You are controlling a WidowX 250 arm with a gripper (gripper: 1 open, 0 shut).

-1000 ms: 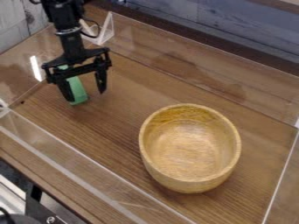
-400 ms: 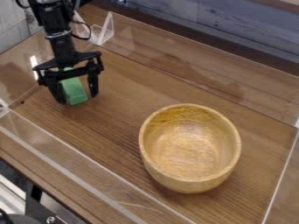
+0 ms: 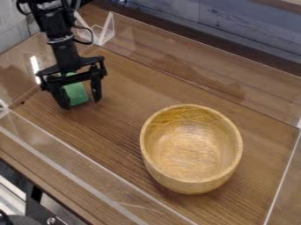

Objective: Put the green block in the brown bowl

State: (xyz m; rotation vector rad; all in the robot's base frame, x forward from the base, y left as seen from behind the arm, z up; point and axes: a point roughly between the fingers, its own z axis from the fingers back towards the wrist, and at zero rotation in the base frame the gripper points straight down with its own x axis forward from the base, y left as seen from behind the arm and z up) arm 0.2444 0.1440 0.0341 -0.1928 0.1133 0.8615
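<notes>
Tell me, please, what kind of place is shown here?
Probably a robot test bench, not a home: a wooden table fenced by clear plastic walls, one arm's open end effector over a green block, and a brown bowl.

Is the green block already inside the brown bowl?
No, the green block sits on the table between the open gripper's fingers, and the brown bowl is empty.

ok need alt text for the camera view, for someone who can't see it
A black robot gripper points down with its jaws open on either side of a small green block at the left of a wooden table. An empty brown bowl sits apart at lower right, and clear plastic walls edge the table.
</notes>
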